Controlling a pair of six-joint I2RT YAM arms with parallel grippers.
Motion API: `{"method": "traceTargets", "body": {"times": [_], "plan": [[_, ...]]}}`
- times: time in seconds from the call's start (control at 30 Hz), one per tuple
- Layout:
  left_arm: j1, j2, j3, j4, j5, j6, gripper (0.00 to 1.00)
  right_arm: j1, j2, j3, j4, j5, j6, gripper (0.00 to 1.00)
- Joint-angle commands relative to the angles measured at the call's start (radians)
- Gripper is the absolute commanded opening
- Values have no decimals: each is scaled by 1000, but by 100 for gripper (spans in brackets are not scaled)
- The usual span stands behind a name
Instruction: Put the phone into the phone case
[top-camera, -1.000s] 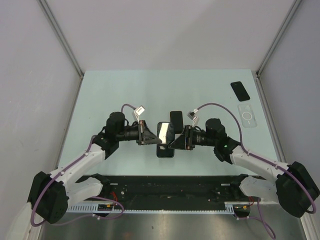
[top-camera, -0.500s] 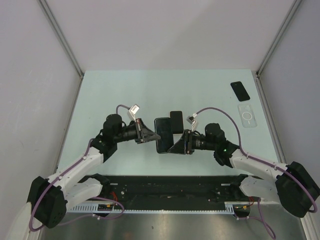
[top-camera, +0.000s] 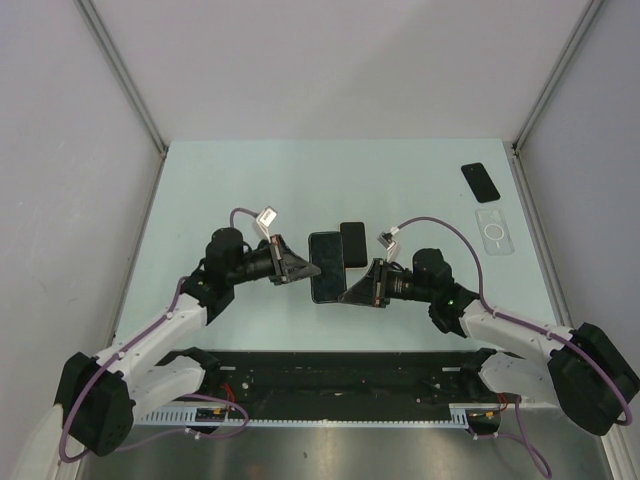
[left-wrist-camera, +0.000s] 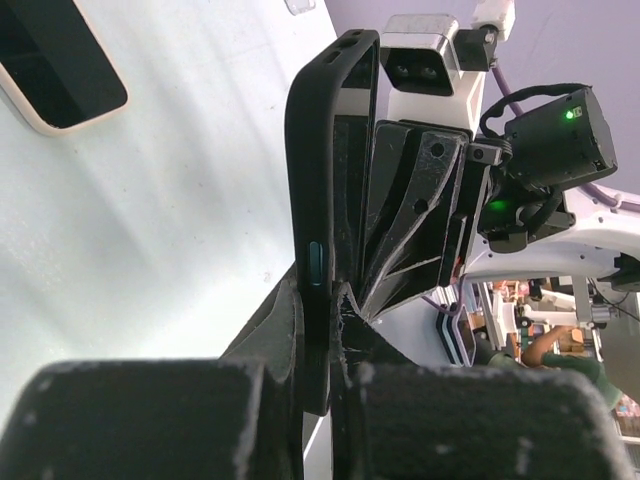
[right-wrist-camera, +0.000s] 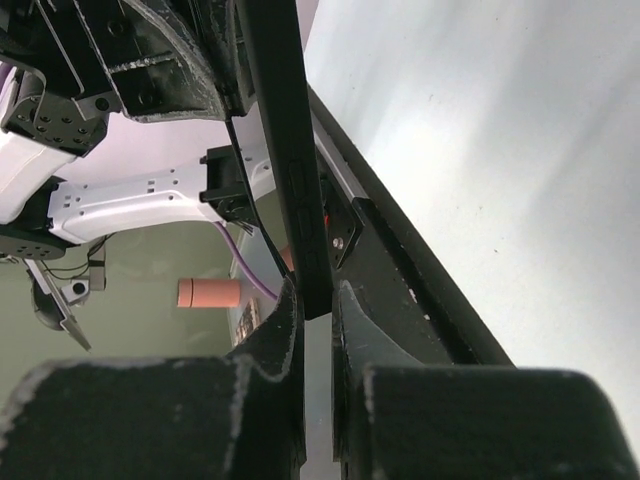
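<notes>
Currently in hand: the seating step.

Item: black phone case (left-wrist-camera: 305, 160), raised above the middle of the table (top-camera: 230, 180) between both arms. The phone (top-camera: 325, 265) shows in it as a dark glossy face. Whether every corner is home cannot be told.

Holders: the left gripper (top-camera: 298, 268) is clamped tight on the case's left edge. The right gripper (top-camera: 352, 287) is pinched on the opposite edge, jaws nearly together around the rim.

Next move, by judgement: press along the rim until the phone sits flush, with one side holding steady. Both grips sit on the very lip, so a slip could drop it.

Surroundings: a second dark handset (top-camera: 352, 244) lies just behind the held item. A black phone (top-camera: 480, 182) and a clear case (top-camera: 494, 230) lie close together, near the right edge. Bare table shows left and far. The arm bases (top-camera: 340, 385) close the near side.
</notes>
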Motion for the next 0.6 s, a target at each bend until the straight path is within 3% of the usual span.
{"method": "traceTargets", "body": {"times": [0.0, 0.03, 0.13, 0.23, 0.4, 0.57], "plan": [[1, -8, 15, -22, -70, 93, 0, -10, -28, 15, 76, 49, 7, 0], [1, -8, 19, -22, -56, 97, 0, -11, -32, 15, 72, 46, -7, 16], [-1, 26, 62, -54, 43, 140, 0, -30, -67, 35, -9, 5, -76, 46], [-1, 55, 115, -131, 145, 203, 0, -73, -142, 81, -242, 6, -274, 63], [-7, 75, 162, -263, 229, 324, 0, -149, -219, 227, -483, 10, -470, 66], [-41, 102, 158, -292, 326, 361, 0, -188, -101, 385, -594, -73, -601, 68]]}}
